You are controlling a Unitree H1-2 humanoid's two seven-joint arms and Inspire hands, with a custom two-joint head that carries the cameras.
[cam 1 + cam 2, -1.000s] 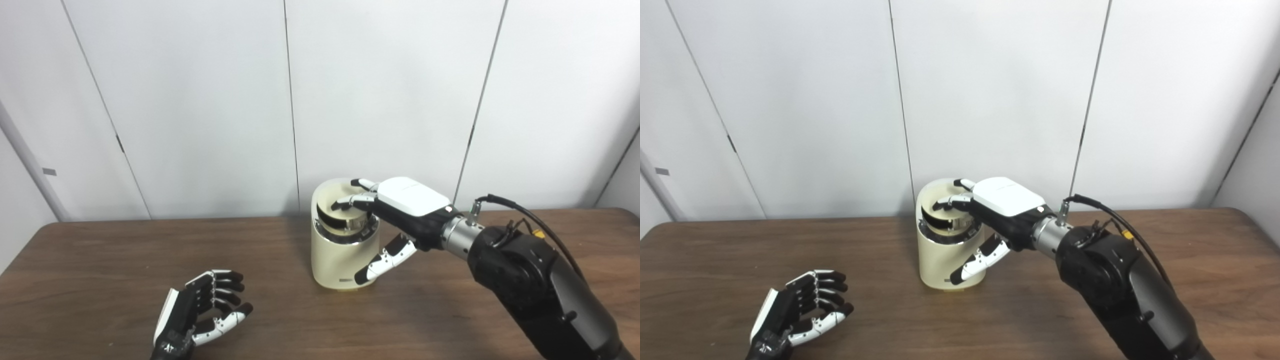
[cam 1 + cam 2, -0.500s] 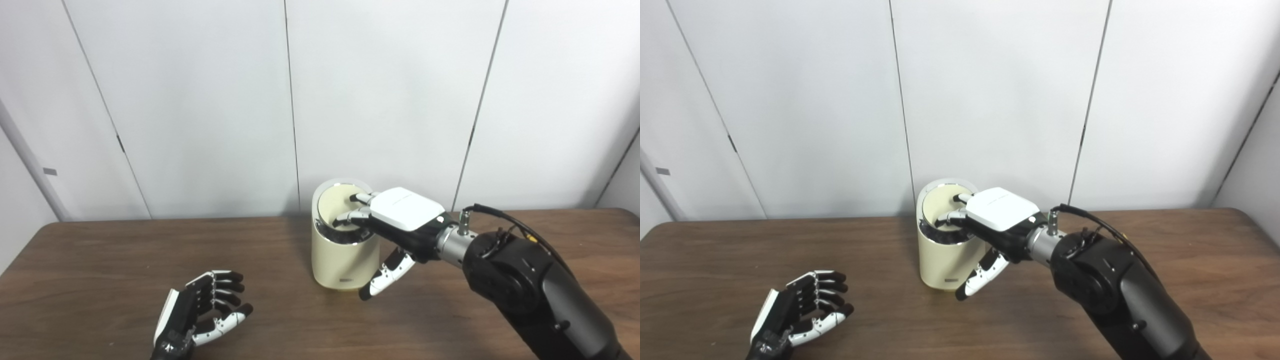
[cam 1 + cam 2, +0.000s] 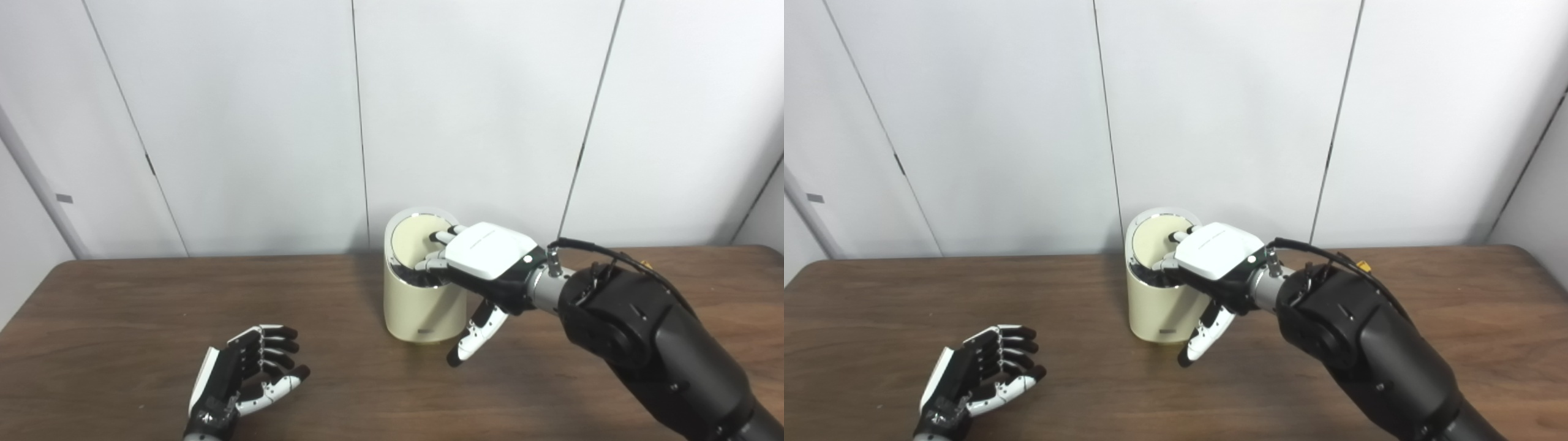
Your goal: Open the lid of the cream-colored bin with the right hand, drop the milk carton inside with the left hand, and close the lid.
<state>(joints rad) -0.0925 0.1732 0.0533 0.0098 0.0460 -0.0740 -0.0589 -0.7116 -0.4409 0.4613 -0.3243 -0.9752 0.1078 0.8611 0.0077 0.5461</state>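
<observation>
The cream-colored bin (image 3: pixel 416 306) stands at the table's middle, near the wall. Its round lid (image 3: pixel 411 239) tilts toward the front, with a thin dark gap (image 3: pixel 407 278) showing along its lower edge above the chrome rim. My right hand (image 3: pixel 487 260) reaches over the bin from the right, its fingertips (image 3: pixel 438 237) pressing on the lid and its thumb (image 3: pixel 474 340) hanging down beside the bin wall, holding nothing. My left hand (image 3: pixel 245 376) hovers just over the table at the front left, palm facing right, fingers loosely curled and empty. No milk carton is visible.
The brown wooden table (image 3: pixel 122 306) runs the full width of the view, with white wall panels (image 3: pixel 245 122) right behind the bin. A black cable (image 3: pixel 588 248) loops over my right wrist.
The lid has swung down from half raised to almost flat on the rim, my right hand lowering with it. The left hand has stayed put. The camera has shifted slightly.
</observation>
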